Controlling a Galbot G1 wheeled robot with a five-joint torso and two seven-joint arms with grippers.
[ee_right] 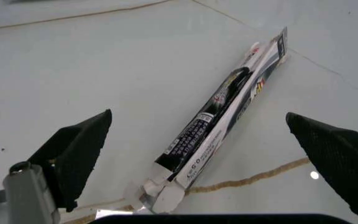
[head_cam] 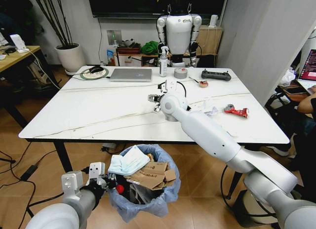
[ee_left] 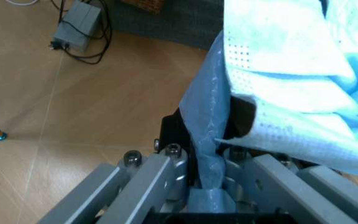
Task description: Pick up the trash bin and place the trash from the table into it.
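A wooden floor runs under a big white marble-look tabletop (head_cam: 98, 115) on slim black legs, with a second humanoid robot (head_cam: 178, 34) parked against the far wall. Along the tabletop's far edge sit a grey laptop (head_cam: 131, 74), a spray bottle (head_cam: 163, 62) and a grey tape roll (head_cam: 180, 73).

The trash bin (head_cam: 143, 189) hangs below the near edge, its light-blue bag bunched over the rim, already loaded with a brown cardboard piece (head_cam: 150, 175) and a pale blue mask-like sheet (head_cam: 127, 162). The left gripper (head_cam: 104, 183) has the bin by its rim: in the left wrist view its fingers (ee_left: 160, 175) are closed on the blue liner (ee_left: 207, 130), pinching it between them.

The right gripper (head_cam: 157, 97) is out over the middle of the tabletop with its fingers (ee_right: 79, 151) spread wide and holding nothing. A long flat black-and-white wrapper (ee_right: 219, 123) lies on the marble directly between those fingers, touching neither. Off to the arm's right side rest crumpled white tissues (head_cam: 210, 108) and a crushed red can (head_cam: 236, 111).
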